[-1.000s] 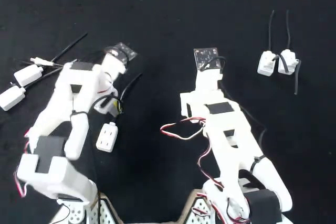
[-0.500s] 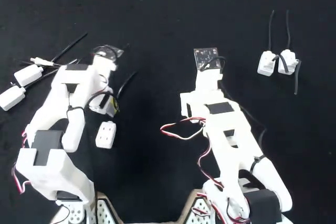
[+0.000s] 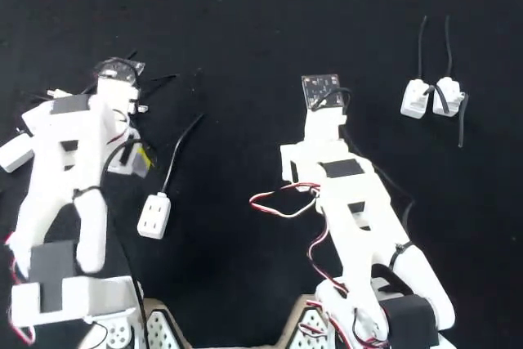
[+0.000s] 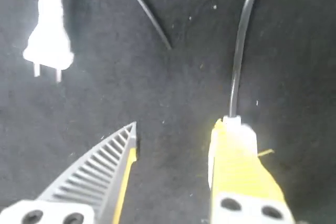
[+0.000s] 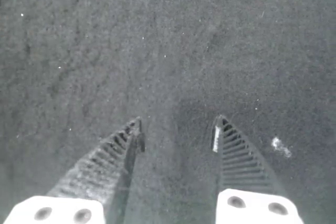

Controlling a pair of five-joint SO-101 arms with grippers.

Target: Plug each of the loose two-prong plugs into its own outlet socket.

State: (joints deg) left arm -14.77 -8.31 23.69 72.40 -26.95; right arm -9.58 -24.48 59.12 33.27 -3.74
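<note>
A loose white two-prong plug (image 4: 48, 43) lies on the black table, prongs toward my left gripper (image 4: 176, 132), which hangs open just short of it with nothing between its yellow-lined fingers (image 4: 233, 150). Two thin black cords (image 4: 239, 51) run past the plug. A white outlet socket (image 3: 154, 216) on a black cord lies to the right of the left arm (image 3: 69, 145). At the far right, two white plug-and-socket pairs (image 3: 431, 97) sit side by side. My right gripper (image 5: 177, 129) is open over bare black cloth, in the middle of the table.
Another white piece (image 3: 11, 153) pokes out at the left edge beside the left arm. Red and white wires (image 3: 278, 202) loop off the right arm (image 3: 339, 169). Open black table lies between the arms and along the back.
The left arm has swung left, away from the white socket and over toward the loose plugs. The socket has slid a little to the left. The right arm has not moved.
</note>
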